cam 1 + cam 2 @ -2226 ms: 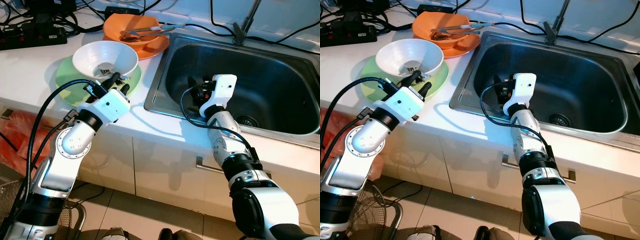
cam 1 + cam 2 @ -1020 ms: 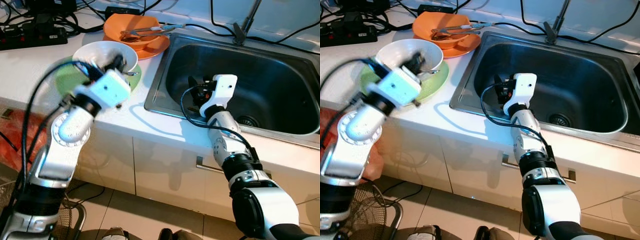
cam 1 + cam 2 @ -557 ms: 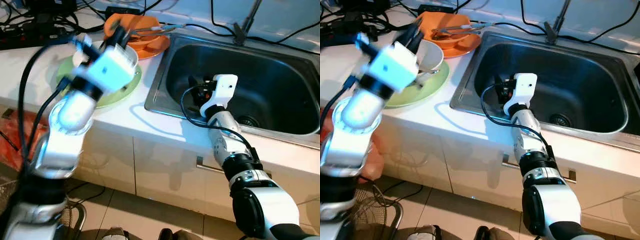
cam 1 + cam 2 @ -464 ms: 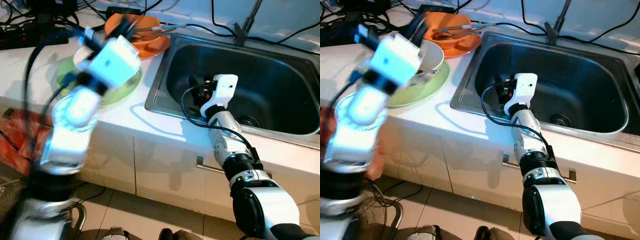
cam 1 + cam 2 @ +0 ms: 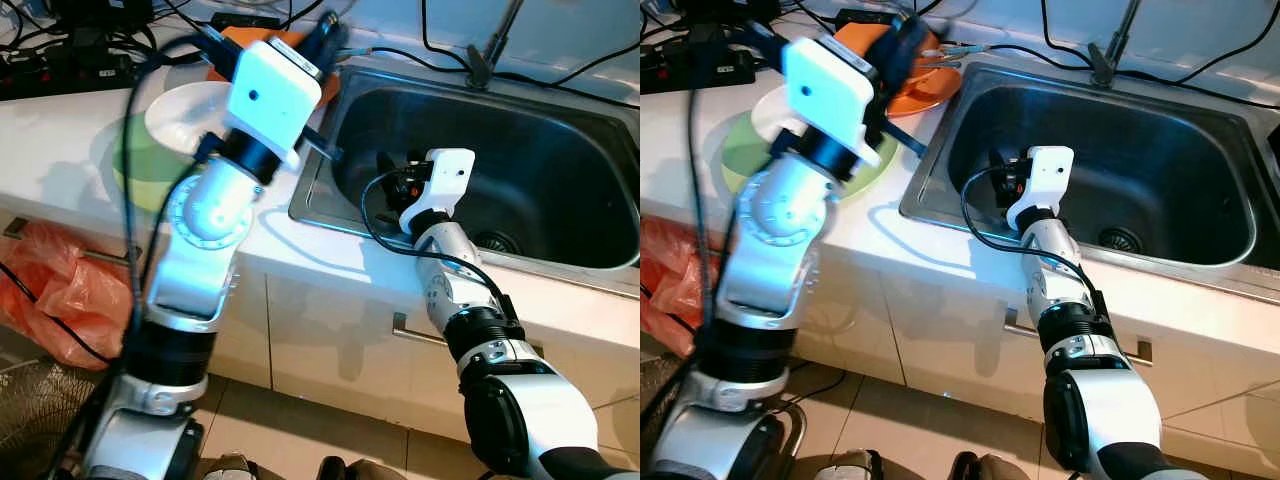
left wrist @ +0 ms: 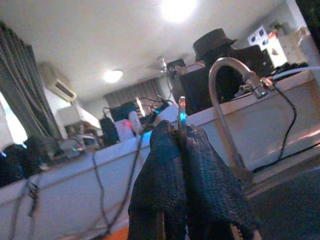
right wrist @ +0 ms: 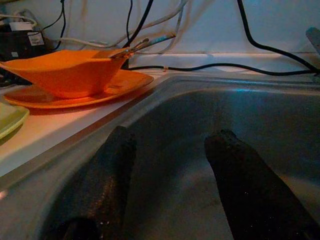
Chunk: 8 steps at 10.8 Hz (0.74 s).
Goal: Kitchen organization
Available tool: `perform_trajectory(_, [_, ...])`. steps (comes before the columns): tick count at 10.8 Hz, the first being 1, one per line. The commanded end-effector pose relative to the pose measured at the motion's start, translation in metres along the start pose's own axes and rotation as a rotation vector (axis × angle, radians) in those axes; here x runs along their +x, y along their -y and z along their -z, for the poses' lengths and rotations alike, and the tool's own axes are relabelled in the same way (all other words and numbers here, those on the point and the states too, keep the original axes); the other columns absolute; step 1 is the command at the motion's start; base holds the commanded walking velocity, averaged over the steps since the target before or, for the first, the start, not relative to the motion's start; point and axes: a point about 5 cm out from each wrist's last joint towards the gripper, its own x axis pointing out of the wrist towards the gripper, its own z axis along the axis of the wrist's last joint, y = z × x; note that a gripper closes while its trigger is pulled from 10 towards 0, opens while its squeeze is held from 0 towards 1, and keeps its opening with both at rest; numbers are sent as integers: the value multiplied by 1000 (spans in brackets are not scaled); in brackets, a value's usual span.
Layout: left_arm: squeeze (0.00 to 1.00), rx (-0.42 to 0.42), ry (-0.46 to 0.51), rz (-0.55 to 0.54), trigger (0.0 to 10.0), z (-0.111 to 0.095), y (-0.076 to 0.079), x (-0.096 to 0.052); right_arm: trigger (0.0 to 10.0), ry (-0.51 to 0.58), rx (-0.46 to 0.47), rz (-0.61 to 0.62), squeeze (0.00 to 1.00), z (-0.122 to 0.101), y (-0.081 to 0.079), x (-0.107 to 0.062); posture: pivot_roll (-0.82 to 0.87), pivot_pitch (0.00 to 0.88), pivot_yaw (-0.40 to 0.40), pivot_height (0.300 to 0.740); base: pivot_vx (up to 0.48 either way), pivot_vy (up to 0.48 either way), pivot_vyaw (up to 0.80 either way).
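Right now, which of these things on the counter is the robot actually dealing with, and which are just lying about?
Part of the job:
left gripper, shut on a thin metal utensil
white bowl on green plate
orange bowl and orange plate with utensils
sink
right gripper, open in the sink

Lying about:
power strip and cables
orange plastic bag

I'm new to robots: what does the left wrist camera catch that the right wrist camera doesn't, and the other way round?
Left wrist view: the left gripper raised, its fingers pressed together on a thin metal utensil, with the curved faucet and a ceiling light beyond.

Right wrist view: the right gripper open, low inside the sink, looking at an orange bowl on an orange plate and the edge of a green plate.

Both: black cables running along the white back ledge.
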Motion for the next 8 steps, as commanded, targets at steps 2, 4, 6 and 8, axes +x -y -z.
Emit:
perform_trajectory(2, [0, -76, 37, 20, 0, -4, 5, 8, 10000, -95, 28, 21, 0, 23, 0, -11, 135, 139, -58, 740, 0, 0, 0])
perform_trajectory(4, [0, -136, 32, 5, 2196, 0, 6, 9, 10000, -93, 26, 28, 0, 23, 2, -11, 134, 140, -56, 740, 0, 0, 0])
perform_trajectory(6, [0, -245, 15, -37, 10000, 5, 0, 10, 10000, -91, -1, 29, 0, 23, 3, -11, 127, 132, -51, 740, 0, 0, 0])
perform_trajectory(8, [0, -421, -22, -51, 10000, 14, -6, 9, 10000, -78, -76, 57, 910, 20, 8, -12, 121, 125, -46, 740, 0, 0, 0])
